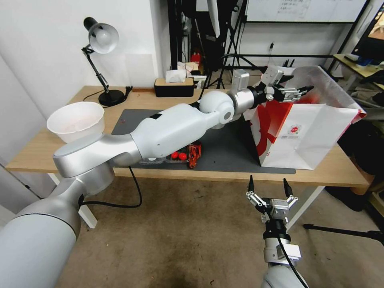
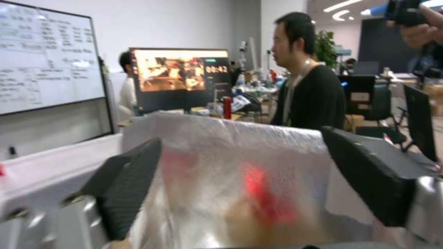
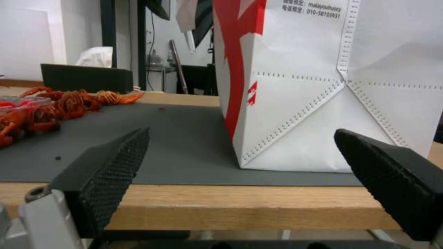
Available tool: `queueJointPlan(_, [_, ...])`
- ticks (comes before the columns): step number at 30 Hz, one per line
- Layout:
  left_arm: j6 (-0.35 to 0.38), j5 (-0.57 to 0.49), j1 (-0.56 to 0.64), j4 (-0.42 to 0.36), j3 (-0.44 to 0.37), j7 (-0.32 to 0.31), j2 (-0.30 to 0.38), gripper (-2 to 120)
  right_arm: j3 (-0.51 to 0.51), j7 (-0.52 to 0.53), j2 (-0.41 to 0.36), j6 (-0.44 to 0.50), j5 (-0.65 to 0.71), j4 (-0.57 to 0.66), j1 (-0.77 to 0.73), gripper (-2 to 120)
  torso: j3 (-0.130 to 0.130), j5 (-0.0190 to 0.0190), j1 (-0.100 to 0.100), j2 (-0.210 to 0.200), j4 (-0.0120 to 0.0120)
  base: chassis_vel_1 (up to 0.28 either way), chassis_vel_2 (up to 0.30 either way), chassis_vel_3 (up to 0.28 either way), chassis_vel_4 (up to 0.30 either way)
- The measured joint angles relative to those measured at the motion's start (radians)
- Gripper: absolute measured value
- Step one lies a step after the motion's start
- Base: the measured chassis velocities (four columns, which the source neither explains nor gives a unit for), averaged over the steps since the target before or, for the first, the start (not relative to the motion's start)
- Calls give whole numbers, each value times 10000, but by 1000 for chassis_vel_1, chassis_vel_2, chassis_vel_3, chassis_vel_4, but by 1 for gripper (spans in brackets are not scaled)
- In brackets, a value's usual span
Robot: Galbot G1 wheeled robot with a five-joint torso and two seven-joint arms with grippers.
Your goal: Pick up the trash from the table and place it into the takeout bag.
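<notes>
The bag stood upright at the mat's 3 o'clock end on the table, its mouth open. The left gripper hung over that mouth, fingers spread and holding nothing; foil lining lay between them. Red scraps sat at the mat's 6 o'clock edge, a white bowl at 9 o'clock. The right gripper waited just above table height, in front of the bag, fingers apart, empty
</notes>
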Motion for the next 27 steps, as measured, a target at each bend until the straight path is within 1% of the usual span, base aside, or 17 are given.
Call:
queueJointPlan(1, [0, 55, 55, -14, -133, -108, 10, 96, -1, 0, -5, 0, 0, -1, 0, 100, 1, 0, 0, 0, -1, 0, 0, 0, 0])
queueJointPlan(2, [0, 55, 55, -14, -133, -108, 10, 96, -1, 0, -5, 0, 0, -1, 0, 100, 1, 0, 0, 0, -1, 0, 0, 0, 0])
queueJointPlan(5, [15, 126, 259, -374, -1032, -558, 157, 100, 0, 0, -28, 0, 2, -1, 26, 100, 1, 0, 0, -1, -3, 0, 0, 0, 0])
queueJointPlan(6, [15, 126, 259, -374, -1032, -558, 157, 100, 0, 0, -28, 0, 2, -1, 26, 100, 1, 0, 0, -1, -3, 0, 0, 0, 0])
queueJointPlan(7, [34, 125, 320, -572, -1331, -710, 302, 100, -1, 0, -36, 0, 3, -1, 29, 100, 0, -1, 0, -1, -4, 0, 0, 0, 0])
queueJointPlan(9, [95, 113, 430, -1009, -1890, -1013, 823, 100, -29, -2, -45, 0, 5, -9, 47, 100, 0, -2, 0, -1, -1, 0, 0, 0, 0])
queueJointPlan(10, [95, 113, 430, -1009, -1890, -1013, 823, 100, -29, -2, -45, 0, 5, -9, 47, 100, 0, -2, 0, -1, -1, 0, 0, 0, 0])
queueJointPlan(12, [127, 116, 616, -1490, -2351, -1291, 1503, 100, -51, -10, -47, -2, 5, -13, 79, 100, 0, -3, 0, -1, -2, 0, 0, 0, 0])
queueJointPlan(13, [127, 116, 616, -1490, -2351, -1291, 1503, 100, -51, -10, -47, -2, 5, -13, 79, 100, 0, -3, 0, -1, -2, 0, 0, 0, 0])
queueJointPlan(15, [174, 156, 902, -1953, -2771, -1482, 2192, 100, -70, -18, -57, -10, 5, -12, 100, 100, 0, -4, 0, -1, -1, 0, 0, 0, 0])
queueJointPlan(17, [192, 170, 985, -2062, -2870, -1523, 2355, 100, -73, -19, -61, -11, 5, -13, 101, 100, 0, -4, 0, -1, 0, 0, 0, 0, 0])
queueJointPlan(18, [238, 192, 1120, -2234, -3025, -1583, 2607, 100, -76, -22, -72, -14, 5, -13, 104, 100, 0, -5, 0, -1, 2, 0, 0, 0, 0])
queueJointPlan(20, [351, 349, 1898, -2929, -3702, -1795, 3519, 100, -92, -31, -95, -33, 5, -13, 113, 100, 0, -6, 0, 0, 2, 0, 0, 0, 0])
queueJointPlan(23, [393, 396, 2261, -3170, -3985, -1875, 3820, 100, -101, -33, -108, -43, 5, -13, 121, 100, 0, -6, -1, -1, 1, 0, 0, 0, 0])
queueJointPlan(25, [410, 507, 3021, -3626, -4519, -1992, 4327, 100, -118, -35, -130, -62, 5, -13, 143, 100, 0, -4, 0, -1, 2, 0, 0, 0, 0])
queueJointPlan(26, [410, 507, 3021, -3626, -4519, -1992, 4327, 100, -118, -35, -130, -62, 5, -13, 143, 100, 0, -4, 0, -1, 2, 0, 0, 0, 0])
queueJointPlan(27, [413, 563, 3441, -3853, -4814, -2043, 4582, 100, -122, -38, -143, -73, 5, -13, 148, 100, 0, -4, 0, -1, -2, 0, 0, 0, 0])
